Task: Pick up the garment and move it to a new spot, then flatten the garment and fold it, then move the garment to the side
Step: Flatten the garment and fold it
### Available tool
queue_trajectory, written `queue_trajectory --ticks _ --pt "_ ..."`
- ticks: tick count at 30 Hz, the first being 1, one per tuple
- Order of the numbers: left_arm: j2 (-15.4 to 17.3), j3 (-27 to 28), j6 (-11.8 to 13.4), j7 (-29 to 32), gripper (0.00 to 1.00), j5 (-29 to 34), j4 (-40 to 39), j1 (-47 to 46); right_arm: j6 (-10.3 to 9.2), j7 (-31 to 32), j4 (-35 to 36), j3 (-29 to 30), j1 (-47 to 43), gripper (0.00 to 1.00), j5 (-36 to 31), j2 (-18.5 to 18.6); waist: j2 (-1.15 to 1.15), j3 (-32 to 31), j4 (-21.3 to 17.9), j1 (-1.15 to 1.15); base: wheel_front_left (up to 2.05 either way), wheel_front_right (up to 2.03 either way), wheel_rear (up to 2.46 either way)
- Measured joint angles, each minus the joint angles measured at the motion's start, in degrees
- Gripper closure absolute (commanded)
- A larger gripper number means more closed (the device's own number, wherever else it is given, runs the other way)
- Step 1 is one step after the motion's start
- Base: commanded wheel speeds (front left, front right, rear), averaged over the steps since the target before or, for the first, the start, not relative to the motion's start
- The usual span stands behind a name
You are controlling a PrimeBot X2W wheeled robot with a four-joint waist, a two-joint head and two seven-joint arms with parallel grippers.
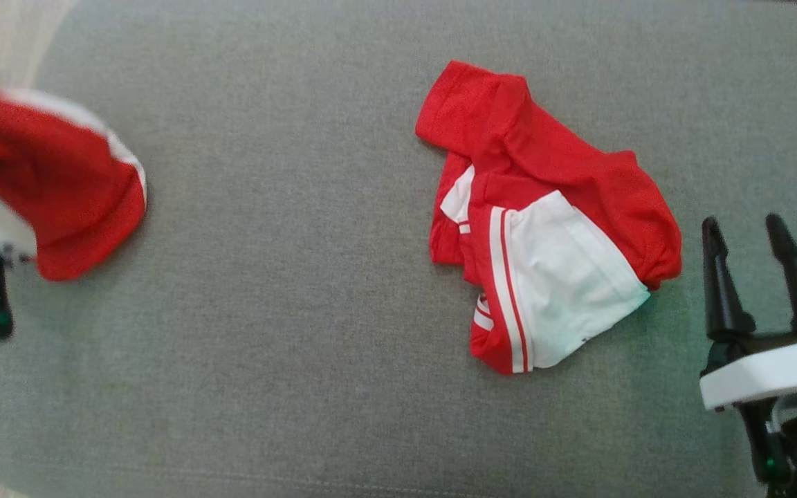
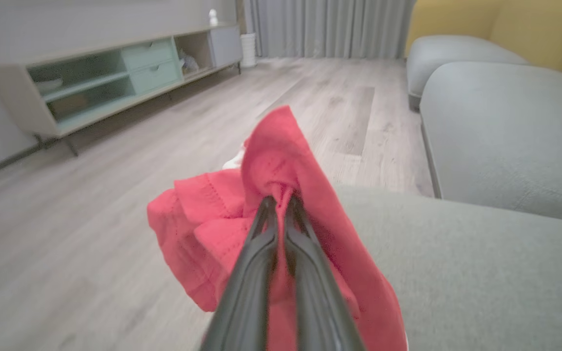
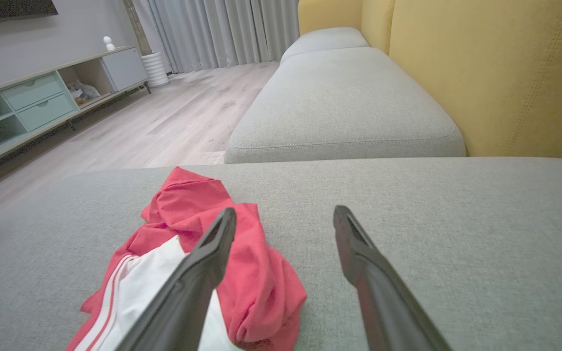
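a: item one, nearest the lens?
b: left gripper (image 2: 279,199), two dark fingers pressed close together, red cloth pinched between the tips.
a: the cloth?
b: garment (image 2: 281,156), red with a white band. it is bunched and lifted at the left edge of the cushion (image 1: 288,290), and part of it hangs out past that edge, over the floor (image 2: 90,219). in the head view it is blurred.
a: item two?
b: right gripper (image 1: 743,225), fingers spread wide with nothing between them, over the right side of the cushion near its front.
a: anything lying on the cushion?
b: second garment (image 1: 551,228), red with white panels and stripes. it lies crumpled right of the cushion's middle, just beside the right gripper and apart from it, well clear of the held garment.
a: the cushion itself?
b: grey woven fabric, a seat pad.
a: around the cushion?
b: another grey seat (image 3: 339,107) beyond it, with a gap between the two. a yellow backrest (image 3: 505,73) rises along the cushion's far side. across the wood floor from the cushion stands a low cabinet (image 2: 90,83) with pale green drawers, and grey curtains (image 2: 330,27) hang behind that.
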State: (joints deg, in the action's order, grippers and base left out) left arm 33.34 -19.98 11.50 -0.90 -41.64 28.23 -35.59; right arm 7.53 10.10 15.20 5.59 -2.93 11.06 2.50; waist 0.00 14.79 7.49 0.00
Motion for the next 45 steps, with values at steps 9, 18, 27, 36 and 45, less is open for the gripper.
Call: queue_trajectory --ticks 9,18,27,36,45 --pt "-8.8 2.3 -5.7 -8.5 0.0 -6.3 13.8 3.0 0.0 0.8 1.0 0.6 1.5 0.0 -0.6 0.0 0.0 2.8 -1.5 0.01 0.0 0.0 0.0" --pt "-9.8 3.3 -4.8 -13.4 0.0 -2.0 9.1 7.0 0.0 1.0 0.2 0.5 1.4 0.0 -0.4 0.0 0.0 -0.8 -1.9 0.0 0.0 0.0 0.0" --pt "-7.5 0.8 3.3 -12.3 0.0 8.0 -15.0 15.7 0.0 0.8 -0.9 -1.0 0.9 0.0 0.0 0.0 0.0 -5.1 -2.8 0.0 0.0 0.0 0.0" --pt "-7.7 -7.4 8.7 -6.2 0.0 13.2 -27.2 24.0 0.0 0.2 -2.5 -2.9 -1.1 0.0 0.6 0.0 0.0 -8.4 -5.4 0.0 0.0 0.0 0.0" --pt "-11.2 -9.1 9.0 -9.8 0.0 11.9 -22.9 29.3 0.0 0.5 -3.7 -3.4 -4.6 0.0 1.0 0.0 0.0 -12.4 -5.8 0.0 0.0 0.0 0.0"
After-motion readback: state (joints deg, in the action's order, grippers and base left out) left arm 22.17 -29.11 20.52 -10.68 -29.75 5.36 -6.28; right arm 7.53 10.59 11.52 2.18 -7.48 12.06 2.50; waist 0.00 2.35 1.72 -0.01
